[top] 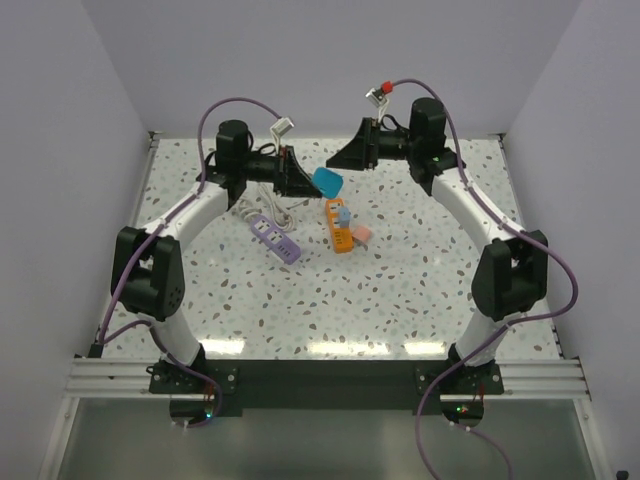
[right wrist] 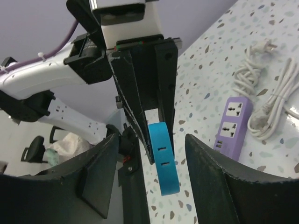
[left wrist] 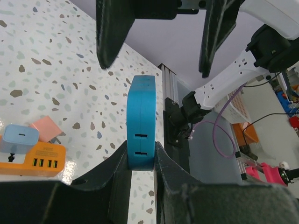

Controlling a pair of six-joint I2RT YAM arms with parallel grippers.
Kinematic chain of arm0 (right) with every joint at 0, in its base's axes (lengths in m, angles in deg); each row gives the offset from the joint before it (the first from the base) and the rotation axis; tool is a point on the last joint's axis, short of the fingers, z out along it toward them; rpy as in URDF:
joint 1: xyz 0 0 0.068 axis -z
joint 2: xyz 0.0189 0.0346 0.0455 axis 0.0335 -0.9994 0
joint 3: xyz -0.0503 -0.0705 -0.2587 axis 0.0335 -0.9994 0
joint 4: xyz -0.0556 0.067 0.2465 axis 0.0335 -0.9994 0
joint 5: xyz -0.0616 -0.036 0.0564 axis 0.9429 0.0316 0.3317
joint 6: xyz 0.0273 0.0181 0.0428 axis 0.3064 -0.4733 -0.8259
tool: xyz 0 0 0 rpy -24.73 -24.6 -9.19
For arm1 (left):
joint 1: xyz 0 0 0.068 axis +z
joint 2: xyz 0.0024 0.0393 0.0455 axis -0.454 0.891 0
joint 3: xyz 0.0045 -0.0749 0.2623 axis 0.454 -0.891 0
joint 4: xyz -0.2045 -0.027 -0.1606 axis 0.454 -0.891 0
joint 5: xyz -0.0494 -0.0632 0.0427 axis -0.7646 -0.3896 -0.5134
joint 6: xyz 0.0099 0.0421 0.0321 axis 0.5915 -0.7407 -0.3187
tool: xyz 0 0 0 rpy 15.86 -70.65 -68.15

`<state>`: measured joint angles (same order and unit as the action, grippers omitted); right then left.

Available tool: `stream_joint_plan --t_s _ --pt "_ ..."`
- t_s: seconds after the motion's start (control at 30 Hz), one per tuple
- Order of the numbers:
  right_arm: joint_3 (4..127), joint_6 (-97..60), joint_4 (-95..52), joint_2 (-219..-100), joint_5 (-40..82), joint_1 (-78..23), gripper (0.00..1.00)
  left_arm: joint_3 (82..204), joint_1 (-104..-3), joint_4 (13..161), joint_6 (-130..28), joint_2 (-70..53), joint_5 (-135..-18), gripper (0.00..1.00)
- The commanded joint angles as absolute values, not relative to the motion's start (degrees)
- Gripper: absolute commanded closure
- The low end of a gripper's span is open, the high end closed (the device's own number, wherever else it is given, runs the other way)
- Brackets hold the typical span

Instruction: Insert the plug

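Note:
My left gripper (top: 300, 177) is shut on a flat blue plug (top: 327, 181) with two slots and holds it above the table's back middle. In the left wrist view the blue plug (left wrist: 141, 119) is pinched at its lower end between my fingers (left wrist: 141, 157). My right gripper (top: 347, 155) is open and faces the plug from the right. In the right wrist view its jaws stand wide on either side of the blue plug (right wrist: 164, 161), not touching it. A purple power strip (top: 275, 236) lies on the table; it also shows in the right wrist view (right wrist: 233, 122).
An orange power strip (top: 340, 226) lies at mid-table with a light-blue charger (top: 341, 211) plugged in and a pink block (top: 361, 233) beside it. A coiled white cable (top: 262, 206) lies under the left arm. White walls enclose the table.

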<state>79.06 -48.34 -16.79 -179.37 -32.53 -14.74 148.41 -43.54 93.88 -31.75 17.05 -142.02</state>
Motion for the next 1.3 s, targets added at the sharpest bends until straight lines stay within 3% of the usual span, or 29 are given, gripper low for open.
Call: stream_joint_plan --t_s 0.0,0.3,0.43,0.47,0.6,0.93,0.97,1.0,1.13,1.17,1.27 --pt "81.39 -46.19 -20.05 -179.58 -37.54 -15.74 0.38 151.14 -44.14 96.51 -30.69 16.36 -143.96 1.00" --pt "81.66 -37.13 -33.76 -178.79 -38.42 -17.06 0.49 152.02 -44.58 96.51 -30.52 16.80 -143.61 1.00" --pt "82.27 -35.46 -36.40 -178.62 -38.51 -17.41 0.68 151.93 -44.58 96.16 -30.34 16.72 -142.56 1.00" --pt "82.36 -34.58 -37.10 -178.70 -38.51 -17.41 0.79 151.85 -44.58 96.16 -30.25 16.80 -142.38 1.00" --pt "82.89 -32.47 -40.18 -178.62 -37.90 -17.68 0.99 151.76 -44.58 96.33 -29.20 16.98 -141.24 1.00" --pt "83.15 -29.04 -42.73 -177.04 -33.33 -18.47 1.00 151.76 -44.76 96.86 -27.18 17.68 -141.06 0.98" --pt "83.24 -28.69 -42.91 -176.34 -32.28 -18.47 1.00 151.76 -44.76 96.86 -26.91 17.68 -140.71 0.85" --pt "83.50 -28.34 -43.26 -176.07 -29.31 -18.56 1.00 151.67 -44.76 96.60 -26.74 17.60 -140.19 0.62" --pt "83.15 -28.07 -41.86 -174.31 -21.66 -18.47 1.00 150.53 -44.06 96.16 -27.17 16.37 -138.60 0.21" --pt "82.71 -28.68 -41.07 -173.96 -19.98 -18.38 1.00 150.18 -43.01 95.89 -27.26 16.10 -138.43 0.03" --pt "82.62 -29.21 -38.34 -172.64 -15.32 -18.29 1.00 147.46 -39.85 93.70 -28.66 13.73 -137.46 0.00"
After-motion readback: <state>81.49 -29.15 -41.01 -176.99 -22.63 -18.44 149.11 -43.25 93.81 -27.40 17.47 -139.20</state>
